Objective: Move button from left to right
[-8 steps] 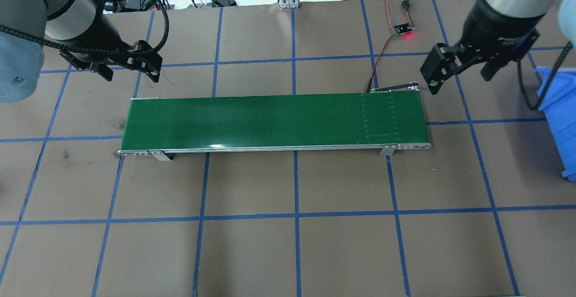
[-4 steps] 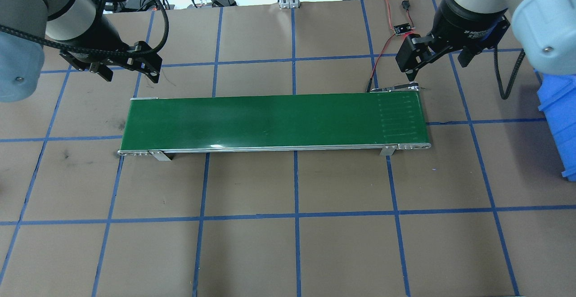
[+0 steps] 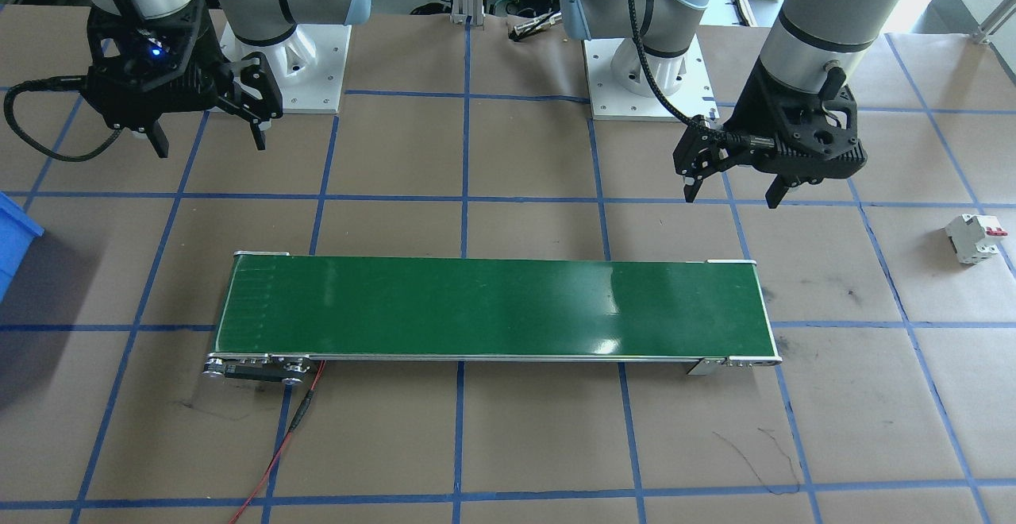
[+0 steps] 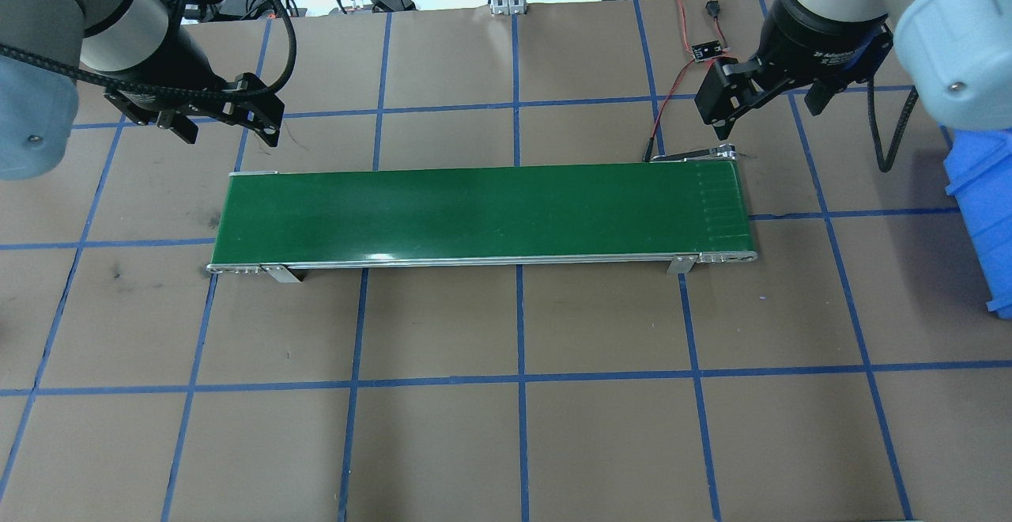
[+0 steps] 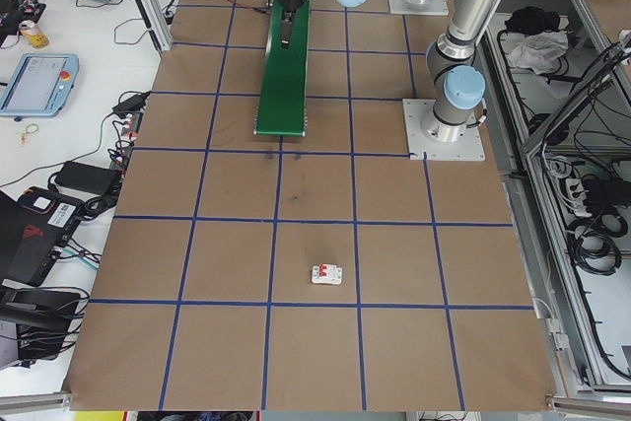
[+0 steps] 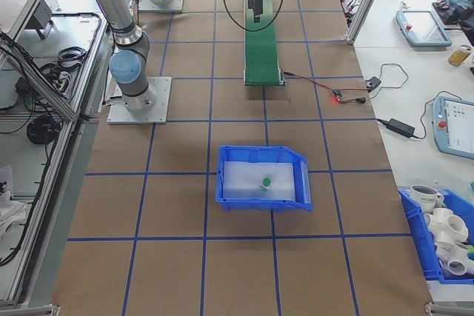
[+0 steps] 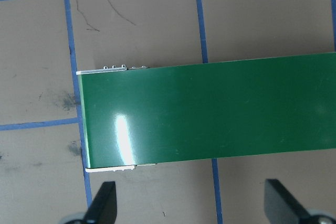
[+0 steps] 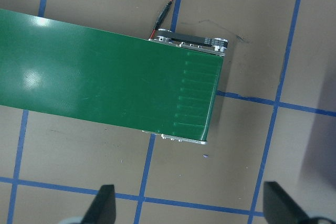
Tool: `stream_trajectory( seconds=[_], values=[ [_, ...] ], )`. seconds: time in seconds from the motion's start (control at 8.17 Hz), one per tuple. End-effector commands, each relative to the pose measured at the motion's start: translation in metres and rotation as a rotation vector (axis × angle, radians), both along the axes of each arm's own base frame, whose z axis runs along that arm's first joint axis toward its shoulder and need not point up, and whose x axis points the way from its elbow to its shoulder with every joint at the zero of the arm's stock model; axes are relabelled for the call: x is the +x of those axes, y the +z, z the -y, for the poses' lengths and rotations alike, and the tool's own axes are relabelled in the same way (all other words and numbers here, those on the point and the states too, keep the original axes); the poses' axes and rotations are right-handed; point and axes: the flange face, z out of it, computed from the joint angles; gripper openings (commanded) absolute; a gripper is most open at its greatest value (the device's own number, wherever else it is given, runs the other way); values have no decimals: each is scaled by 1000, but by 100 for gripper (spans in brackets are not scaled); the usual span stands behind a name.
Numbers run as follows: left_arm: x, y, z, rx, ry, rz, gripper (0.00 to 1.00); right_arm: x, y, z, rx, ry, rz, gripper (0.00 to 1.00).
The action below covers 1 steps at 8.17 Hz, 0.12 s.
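Hovering with jaws spread and empty, the left gripper (image 4: 225,122) hangs above the table (image 4: 506,427) just beyond the left end of the green conveyor belt (image 4: 482,209); its wrist camera looks down on that end of the belt between two parted fingertips (image 7: 102,203). At the belt's other end the right gripper (image 4: 771,99) is also wide open and holds nothing, poised over the brown paper near the red and black wires (image 4: 664,103) and the small circuit board (image 4: 708,51). The button (image 6: 265,182), its green cap up, sits inside the blue bin (image 6: 263,199) on the robot's right, well apart from the belt and from both grippers. A white circuit breaker with a red lever (image 3: 975,237) lies alone on the table to the robot's left.
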Motion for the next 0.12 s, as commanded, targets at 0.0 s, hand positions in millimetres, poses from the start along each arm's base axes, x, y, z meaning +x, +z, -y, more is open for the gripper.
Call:
stream_trajectory(
  seconds=[0.0],
  values=[
    [0, 0, 0, 2, 0, 1, 100, -1, 0, 1, -1, -2, -7, 100]
  ],
)
